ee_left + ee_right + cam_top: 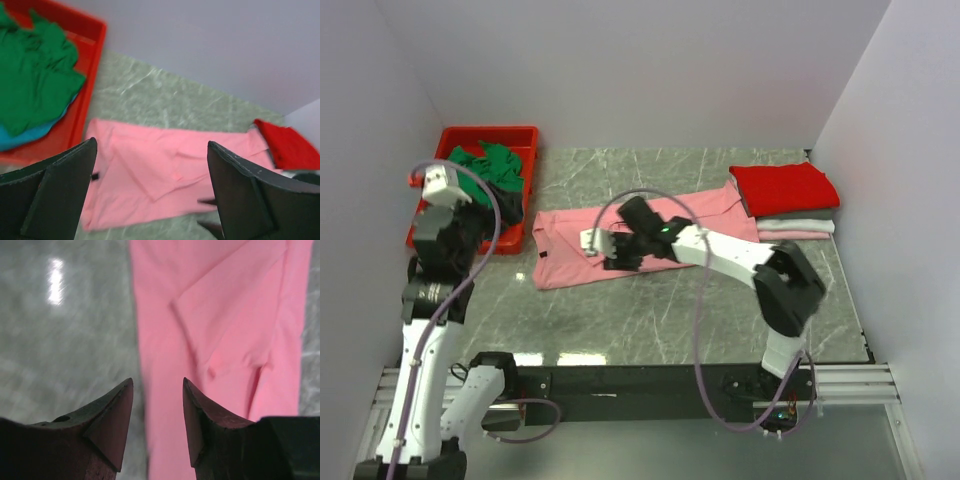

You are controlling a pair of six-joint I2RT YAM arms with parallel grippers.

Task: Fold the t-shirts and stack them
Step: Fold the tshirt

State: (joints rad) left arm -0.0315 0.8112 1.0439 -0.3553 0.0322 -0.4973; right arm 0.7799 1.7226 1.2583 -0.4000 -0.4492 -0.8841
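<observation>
A salmon pink t-shirt (570, 235) lies folded into a long strip across the middle of the table, its dark neck label (542, 256) at the left end. My right gripper (616, 255) is open just above the shirt's near edge; in the right wrist view (158, 380) its jaws straddle the edge of the pink cloth (225, 315). My left gripper (455, 225) is raised by the bin, open and empty; its wrist view (152, 142) looks down on the shirt (165, 165). A folded red t-shirt (785, 185) tops a stack with pale shirts (795, 226) under it, at the right.
A red plastic bin (490, 131) at the back left holds a crumpled green shirt (485, 160) over a teal one (25, 137). White walls close in the table at the back and on both sides. The arm bases stand at the near edge.
</observation>
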